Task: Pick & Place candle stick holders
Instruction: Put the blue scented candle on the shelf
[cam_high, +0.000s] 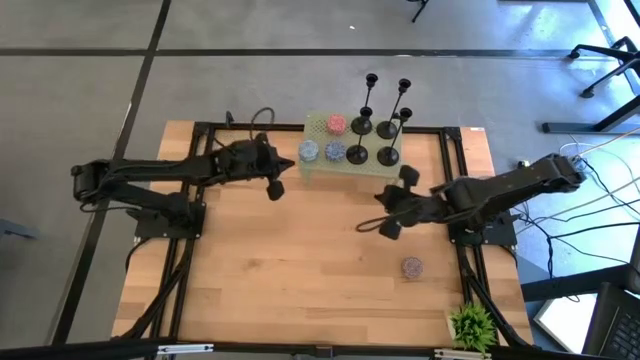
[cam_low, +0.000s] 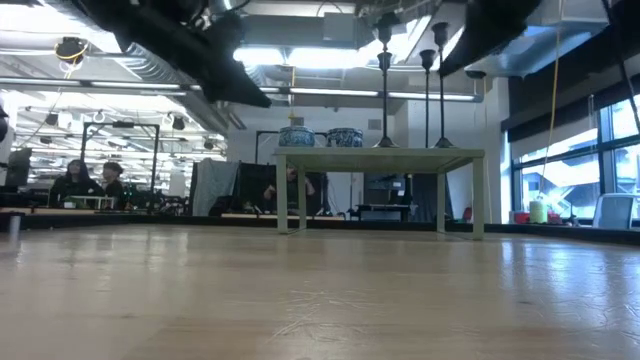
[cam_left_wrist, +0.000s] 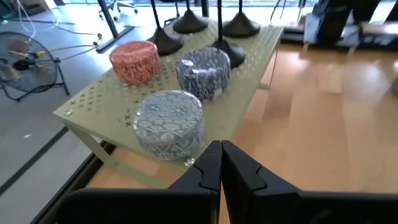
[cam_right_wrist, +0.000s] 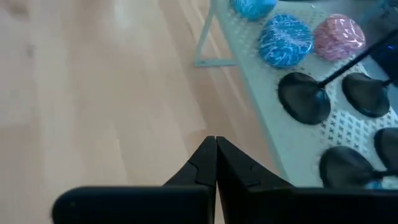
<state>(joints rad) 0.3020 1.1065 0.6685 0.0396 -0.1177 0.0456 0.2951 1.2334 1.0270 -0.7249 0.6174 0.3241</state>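
Note:
Four black candle stick holders stand upright on their round bases on a small pale green perforated stand at the table's far middle: two at the back and two in front. Their bases also show in the left wrist view and the right wrist view. My left gripper is shut and empty, just left of the stand. My right gripper is shut and empty, above the table near the stand's near right corner.
On the stand's left half sit a red patterned round candle and two blue-grey ones. Another round candle lies on the wood table at the near right. A small green plant stands at the near right corner.

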